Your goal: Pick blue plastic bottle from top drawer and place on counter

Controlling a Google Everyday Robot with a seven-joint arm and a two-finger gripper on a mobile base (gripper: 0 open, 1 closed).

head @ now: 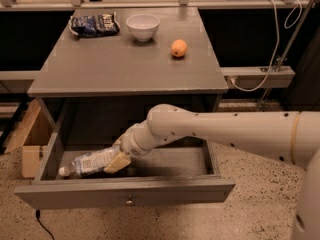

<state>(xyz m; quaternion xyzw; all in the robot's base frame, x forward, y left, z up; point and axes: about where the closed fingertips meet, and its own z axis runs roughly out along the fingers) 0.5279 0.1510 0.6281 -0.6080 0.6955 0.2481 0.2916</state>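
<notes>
Claw (118,160) gripping blue plastic bottle (90,162) in left half of top drawer (175,193); right half free. Desk (125,69) overhangs drawer rear; bowl (143,26), orange (179,48), bag (94,25) occupy its back.

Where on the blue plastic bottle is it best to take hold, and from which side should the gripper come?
Probably the labelled body of the blue plastic bottle, toward its base, coming from above across its length. It lies on its side in the top drawer, cap toward picture-left, reachable only from above. The gripper is at that base end.
</notes>
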